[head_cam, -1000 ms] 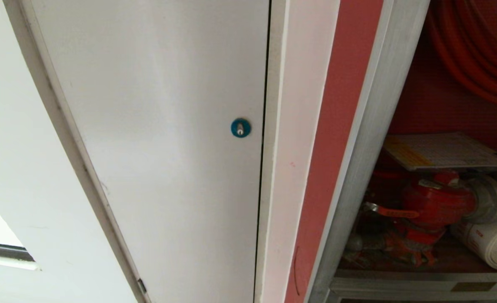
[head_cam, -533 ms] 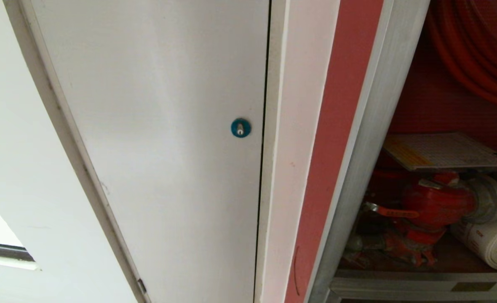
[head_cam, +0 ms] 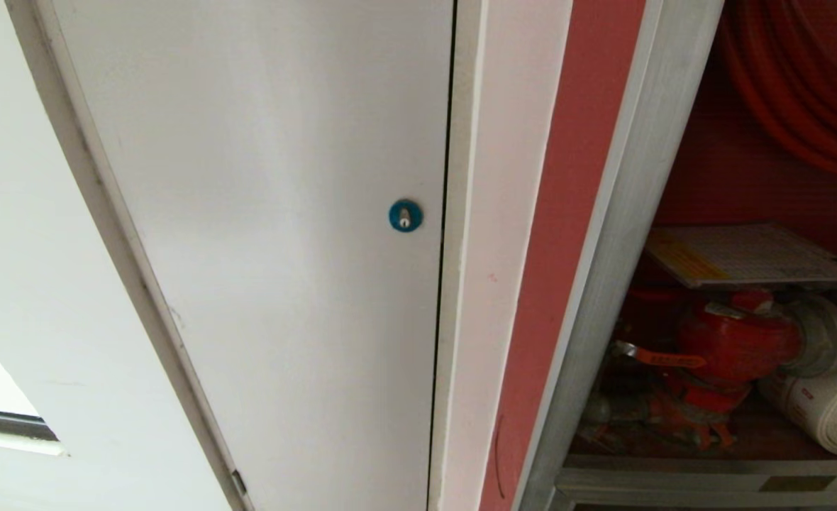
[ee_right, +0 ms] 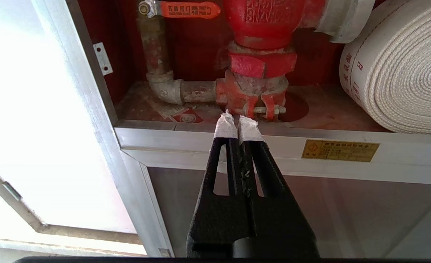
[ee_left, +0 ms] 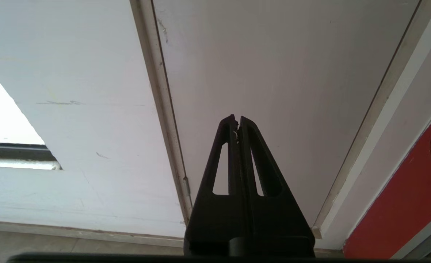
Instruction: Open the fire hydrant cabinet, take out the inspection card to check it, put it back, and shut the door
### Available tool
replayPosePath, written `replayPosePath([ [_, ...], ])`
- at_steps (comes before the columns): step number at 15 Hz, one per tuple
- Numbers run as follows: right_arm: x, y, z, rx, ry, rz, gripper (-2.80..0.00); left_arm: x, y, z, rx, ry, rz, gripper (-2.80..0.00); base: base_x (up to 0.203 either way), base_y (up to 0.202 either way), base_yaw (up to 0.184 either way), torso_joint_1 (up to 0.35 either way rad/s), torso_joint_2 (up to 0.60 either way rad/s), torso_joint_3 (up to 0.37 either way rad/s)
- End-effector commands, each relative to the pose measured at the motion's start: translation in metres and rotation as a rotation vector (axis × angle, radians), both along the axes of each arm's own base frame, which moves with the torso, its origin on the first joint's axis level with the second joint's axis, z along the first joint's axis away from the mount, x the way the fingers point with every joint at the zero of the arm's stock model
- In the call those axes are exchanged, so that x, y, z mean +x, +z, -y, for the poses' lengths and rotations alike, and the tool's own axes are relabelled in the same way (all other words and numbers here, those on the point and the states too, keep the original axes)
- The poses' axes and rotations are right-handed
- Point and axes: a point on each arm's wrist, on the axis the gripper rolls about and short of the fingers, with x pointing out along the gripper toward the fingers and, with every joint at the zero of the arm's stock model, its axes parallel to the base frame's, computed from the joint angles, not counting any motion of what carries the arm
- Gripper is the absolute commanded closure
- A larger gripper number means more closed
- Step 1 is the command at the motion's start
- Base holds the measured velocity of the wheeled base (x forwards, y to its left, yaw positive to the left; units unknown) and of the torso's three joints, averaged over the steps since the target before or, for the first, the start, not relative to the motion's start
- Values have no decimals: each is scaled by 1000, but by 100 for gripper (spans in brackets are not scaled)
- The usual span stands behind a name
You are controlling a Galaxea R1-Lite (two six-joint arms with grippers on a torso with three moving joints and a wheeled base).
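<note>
The fire hydrant cabinet stands open at the right of the head view, silver-framed and red-lined. Inside, the inspection card lies flat on top of the red valve, with the red hose reel above and the white rolled hose to the right. The door is out of view. My right gripper is shut and empty, its white-taped tips in front of the cabinet's lower sill, below the valve. My left gripper is shut and empty, facing the white panel.
A plain white panel with a small blue round lock fills the left of the head view. Below the open compartment is a shorter pale glass panel under a yellow-gold label. The rolled hose fills the compartment's right side.
</note>
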Motion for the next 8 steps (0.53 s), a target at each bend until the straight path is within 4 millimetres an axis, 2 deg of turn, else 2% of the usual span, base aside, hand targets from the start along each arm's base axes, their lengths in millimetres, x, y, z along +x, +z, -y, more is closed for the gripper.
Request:
replayPosePath([
  [1,0,-1,0,0,1,-6,0,0,0,0,0,1,0,0,0,0,0,0,0,0],
  [8,0,-1,0,0,1,-6,0,0,0,0,0,1,0,0,0,0,0,0,0,0],
])
